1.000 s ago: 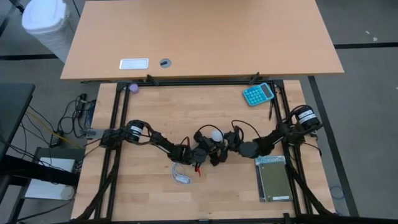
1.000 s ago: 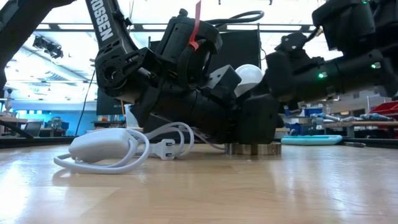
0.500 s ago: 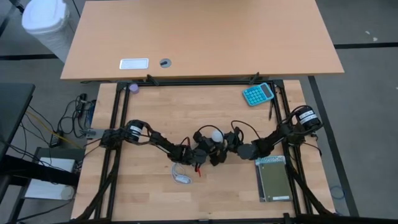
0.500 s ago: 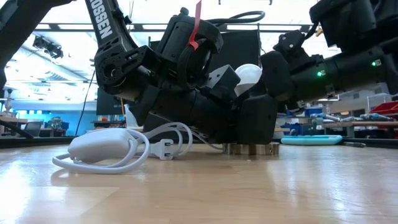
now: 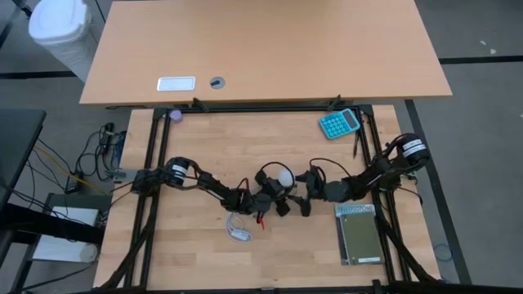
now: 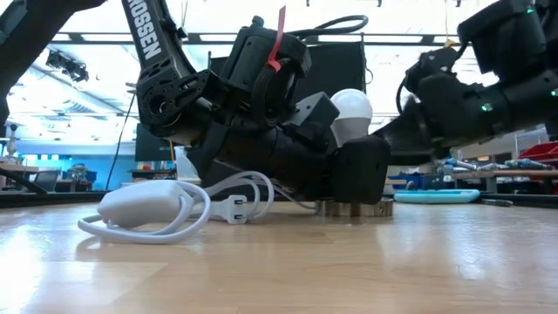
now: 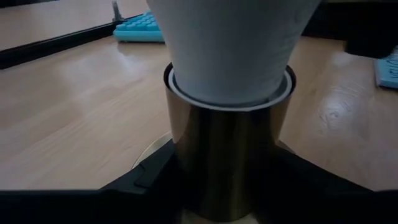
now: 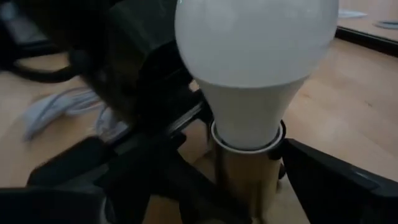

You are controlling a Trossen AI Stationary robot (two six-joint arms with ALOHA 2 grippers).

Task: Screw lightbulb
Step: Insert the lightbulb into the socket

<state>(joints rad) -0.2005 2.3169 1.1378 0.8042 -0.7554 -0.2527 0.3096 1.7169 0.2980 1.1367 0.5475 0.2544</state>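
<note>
Lightbulb (image 5: 284, 175) sits right at mid-table, standing in a metal socket (image 6: 353, 208) on the wooden table (image 5: 204, 147), and both arms crowd in on it. Going left to right: off to the left lies a coiled white cable (image 5: 237, 229) with its plug, resting flat on the wood just in front of the left arm. That left arm comes in low from the table's left edge, stretched nearly level, wrist bent down so its body lies almost on the tabletop. The left gripper (image 5: 274, 196) is clamped on the socket's metal barrel, fingers (image 7: 149, 180) pressed to either side of it just under the bulb's white neck. Now the bulb itself: upright, long axis vertical, round dome pointing straight up, narrow neck down inside the socket collar. In the low view it pokes up white above the dark gripper housings (image 6: 351, 106). To the right, the right arm reaches in from the table's right edge, also low and slanting down toward the middle. The right gripper (image 5: 304, 192) has its fingers spread apart, one finger (image 8: 336, 180) either side of the socket, not touching the bulb's glass. Farther right lies a dark green notebook (image 5: 359, 235), and beyond it toward the back a teal calculator (image 5: 338, 123).
</note>
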